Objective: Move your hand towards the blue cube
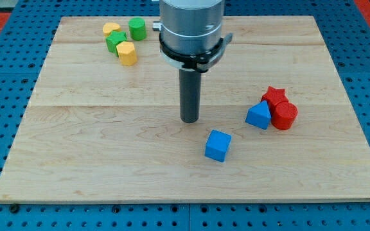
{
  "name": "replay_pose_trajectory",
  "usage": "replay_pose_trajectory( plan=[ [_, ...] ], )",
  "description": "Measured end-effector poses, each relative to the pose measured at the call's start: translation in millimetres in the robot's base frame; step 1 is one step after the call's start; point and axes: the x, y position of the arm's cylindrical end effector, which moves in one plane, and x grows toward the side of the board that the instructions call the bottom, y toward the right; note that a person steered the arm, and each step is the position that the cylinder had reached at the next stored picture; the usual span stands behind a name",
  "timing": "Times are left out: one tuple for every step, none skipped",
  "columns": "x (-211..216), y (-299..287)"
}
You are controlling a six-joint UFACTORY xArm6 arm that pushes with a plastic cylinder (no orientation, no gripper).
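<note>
The blue cube [218, 145] lies on the wooden board [95, 147], a little right of centre and toward the view's bottom. My tip [189, 120] stands on the board just up and to the left of the cube, a short gap apart from it. The rod hangs from a grey cylindrical arm body at the view's top centre.
A blue triangular block [259, 115], a red star-shaped block [274, 97] and a red cylinder [284, 116] cluster at the right. Two green blocks [137, 29] [115, 42] and two yellow blocks [111, 29] [127, 53] cluster at the top left.
</note>
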Motion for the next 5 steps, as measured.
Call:
replay_pose_trajectory(
  plan=[
    [-11,-13],
    [-25,-13],
    [-46,-13],
    [-56,-13],
    [-55,-6]
  ],
)
